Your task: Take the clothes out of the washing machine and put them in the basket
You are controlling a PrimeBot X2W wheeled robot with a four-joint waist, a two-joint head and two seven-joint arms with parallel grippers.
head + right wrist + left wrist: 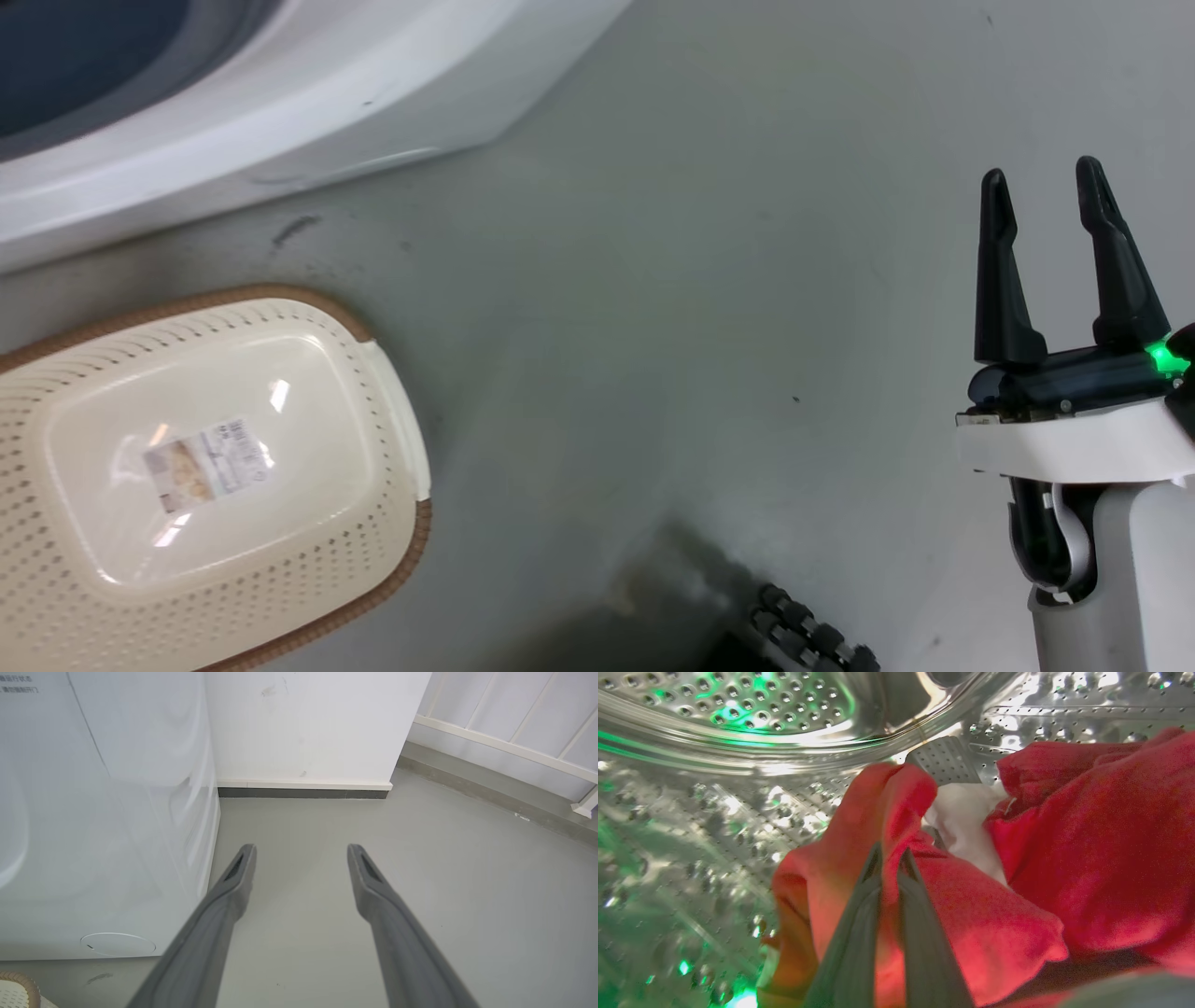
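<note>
**Left gripper.** The left gripper (891, 856) is inside the steel drum (714, 812) of the washing machine (280, 103). Its fingers (920, 933) are closed to a narrow gap, and a raised fold of red garment (859, 826) is pinched between the tips. The fold stands up above the fingertips, and the rest of the fabric hangs down on both sides of the fingers.

**Right gripper.** The right gripper (1044, 187) hangs over the grey floor (700, 327), well apart from the machine. Its fingers are spread wide and hold nothing.

**Clothes, all in the drum.**
- Red fabric: two masses. One is the pinched fold. The other is a larger heap (1101, 849) to its right in the left wrist view. It cannot be told whether they are separate garments.
- White cloth (966, 821): one piece, lying between the two red masses and beyond the fingertips.

**Basket.** One basket (215, 299) stands on the floor, just in front of the machine. Its bare bottom and one label sticker (207, 463) are visible.
</note>
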